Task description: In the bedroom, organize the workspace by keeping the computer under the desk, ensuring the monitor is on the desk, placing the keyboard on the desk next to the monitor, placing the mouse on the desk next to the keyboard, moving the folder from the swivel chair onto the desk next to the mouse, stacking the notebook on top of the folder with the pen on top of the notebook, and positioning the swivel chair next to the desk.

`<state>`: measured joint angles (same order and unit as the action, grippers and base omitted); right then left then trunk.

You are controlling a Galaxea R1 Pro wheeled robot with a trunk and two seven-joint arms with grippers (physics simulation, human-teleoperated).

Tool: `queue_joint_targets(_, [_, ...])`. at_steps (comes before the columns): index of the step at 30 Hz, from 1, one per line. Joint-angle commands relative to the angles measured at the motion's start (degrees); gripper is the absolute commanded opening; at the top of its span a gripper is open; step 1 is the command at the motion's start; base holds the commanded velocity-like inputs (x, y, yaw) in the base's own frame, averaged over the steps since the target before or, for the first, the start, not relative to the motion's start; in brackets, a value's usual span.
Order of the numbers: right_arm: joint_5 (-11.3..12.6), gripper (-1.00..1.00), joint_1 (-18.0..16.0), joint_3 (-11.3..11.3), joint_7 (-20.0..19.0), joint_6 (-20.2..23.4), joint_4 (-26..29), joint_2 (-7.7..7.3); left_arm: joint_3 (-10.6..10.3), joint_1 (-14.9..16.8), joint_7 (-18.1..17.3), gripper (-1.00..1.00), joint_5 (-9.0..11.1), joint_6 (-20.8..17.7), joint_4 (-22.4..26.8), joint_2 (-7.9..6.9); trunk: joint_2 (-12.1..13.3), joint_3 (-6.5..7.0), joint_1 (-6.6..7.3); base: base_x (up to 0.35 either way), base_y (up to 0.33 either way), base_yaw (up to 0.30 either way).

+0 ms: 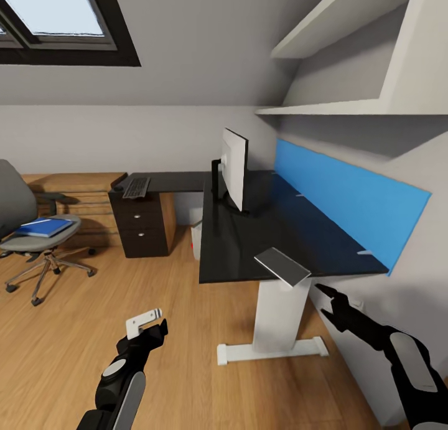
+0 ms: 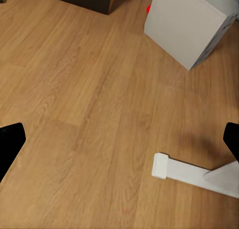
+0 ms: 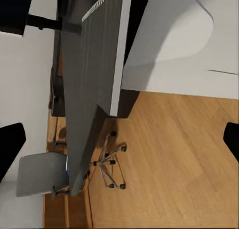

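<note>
The black desk (image 1: pixel 186 182) runs across the middle of the head view, its near wing stretching toward the lower right. The monitor (image 1: pixel 235 167) stands upright on it at centre, seen almost edge-on. The keyboard (image 1: pixel 136 187) lies on the far wing, left of centre, above the drawers (image 1: pixel 142 224). The grey notebook (image 1: pixel 282 266) hangs tilted at the desk's near edge, just above the right gripper (image 1: pixel 328 300); I cannot tell whether the jaws are wide or narrow, or gripping it. At far left the swivel chair (image 1: pixel 28 231) stands well apart from the desk, the blue folder (image 1: pixel 43 227) flat on its seat. The left gripper (image 1: pixel 149 323), lower centre-left, hovers over bare wood floor (image 1: pixel 93 330), fingers spread wide, nothing between them. The computer (image 2: pixel 186 25) stands on the floor under the desk.
</note>
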<state>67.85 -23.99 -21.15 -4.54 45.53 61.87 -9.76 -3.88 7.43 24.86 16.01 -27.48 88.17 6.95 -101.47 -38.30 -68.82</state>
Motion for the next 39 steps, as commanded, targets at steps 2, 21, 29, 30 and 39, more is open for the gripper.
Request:
queue_joint_targets(2, [0.4, 1.0, 0.0, -0.3, -0.5, 0.6, -0.3, 0.01, -0.1, 0.0, 0.5, 1.0, 0.6, -0.1, 0.1, -0.01, -0.8, -0.42, -0.44, 0.0, 0.0, 0.0])
queue_joint_targets(21, [0.9, 1.0, 0.0, -0.3, -0.9, 0.4, -0.1, 0.11, -0.1, 0.0, 0.5, 1.0, 0.5, -0.1, 0.1, -0.01, -7.7, -3.47, -4.17, 0.0, 0.0, 0.0])
queue_joint_targets(29, [0.8, 1.0, 0.0, 0.1, -1.0, 0.3, 0.0, 0.17, -0.1, 0.0, 0.2, 1.0, 0.5, -0.1, -0.9, -0.19, -7.7, -3.47, -4.17, 0.003, 0.0, 0.0])
queue_joint_targets(30, [0.8, 1.0, 0.0, 0.1, -1.0, 0.3, 0.0, 0.17, -0.1, 0.0, 0.2, 1.0, 0.5, -0.1, -0.9, -0.19, -7.7, -3.47, -4.17, 0.104, 0.0, 0.0])
queue_joint_targets(39, [0.8, 1.0, 0.0, 0.1, -1.0, 0.4, 0.0, 0.18, -0.1, 0.0, 0.0, 1.0, 0.5, -0.1, -1.1, -0.26, -7.7, -3.47, -4.17, 0.199, 0.0, 0.0])
